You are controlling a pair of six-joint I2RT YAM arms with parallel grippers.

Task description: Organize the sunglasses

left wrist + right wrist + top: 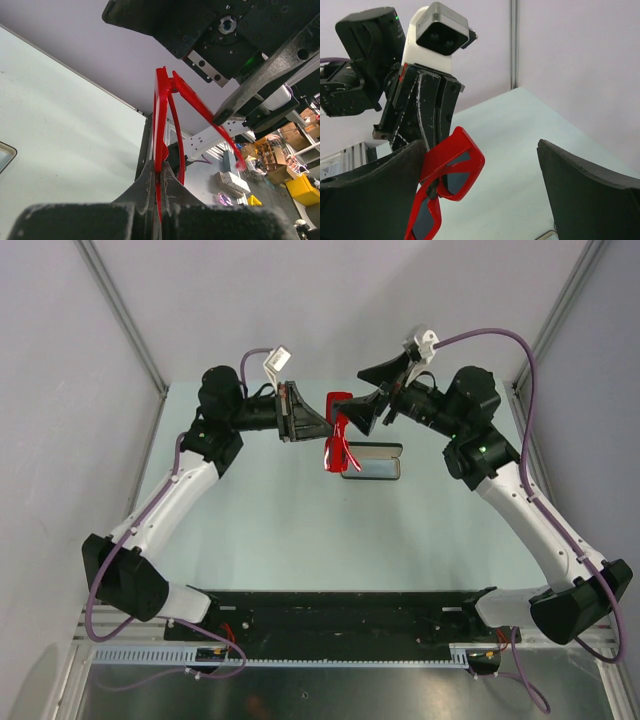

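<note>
Sunglasses (338, 443) are off the table (280, 530), held in the air at the far middle of the workspace, between the two arms. Left gripper (159, 172) is clamped on the red frame; its wrist view shows both fingers pressed together on the thin red edge. Right gripper (481, 142) stands wide apart and grips nothing. Its left-hand finger (375, 190) sits just beside the lenses, and in the left wrist view one dark finger seems to bear against one red arm of the glasses. One red arm looks folded against the frame, the other still splayed from it, so I judge the folding to be under way but unfinished. A black case (372, 466) lies on the table just below and right of the glasses; it looks open, with nothing red inside. Done so far, by my reading: the pick-up and the two-handed presentation. Left to do: close the remaining arm against the frame, lower the pair into the case, release. Whether the case needs shutting afterwards cannot be told from here.
</note>
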